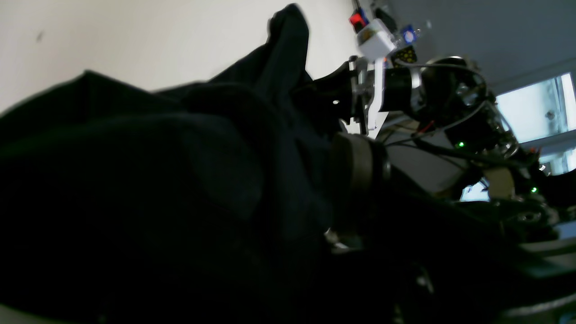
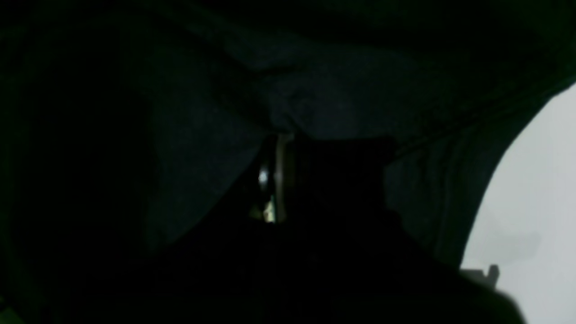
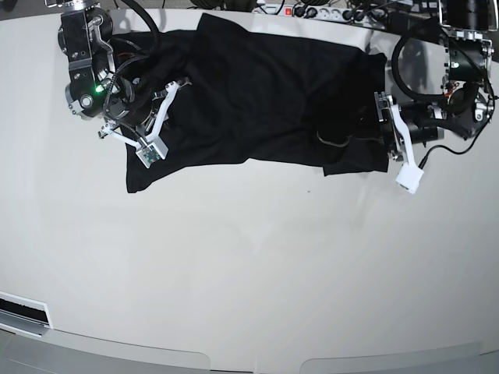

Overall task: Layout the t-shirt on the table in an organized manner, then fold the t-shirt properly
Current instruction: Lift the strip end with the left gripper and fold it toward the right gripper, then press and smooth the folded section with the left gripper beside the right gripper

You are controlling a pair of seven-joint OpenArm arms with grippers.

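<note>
The black t-shirt (image 3: pixel 265 93) lies spread and creased across the far part of the white table (image 3: pixel 249 273). At the shirt's left end my right gripper (image 3: pixel 175 86) is shut on a pinch of cloth. In the right wrist view, folds of the t-shirt (image 2: pixel 337 90) run together at that gripper (image 2: pixel 280 137). My left gripper (image 3: pixel 368 131) is at the shirt's right edge, black against black, so its jaws cannot be made out. The left wrist view is mostly filled by bunched t-shirt (image 1: pixel 135 180), with the right arm (image 1: pixel 396 85) beyond it.
A power strip with cables (image 3: pixel 327 12) lies along the table's far edge. The curved front edge (image 3: pixel 249 354) runs along the bottom of the base view. Both arm bases stand at the far corners, the left one (image 3: pixel 468 70) and the right one (image 3: pixel 82 54).
</note>
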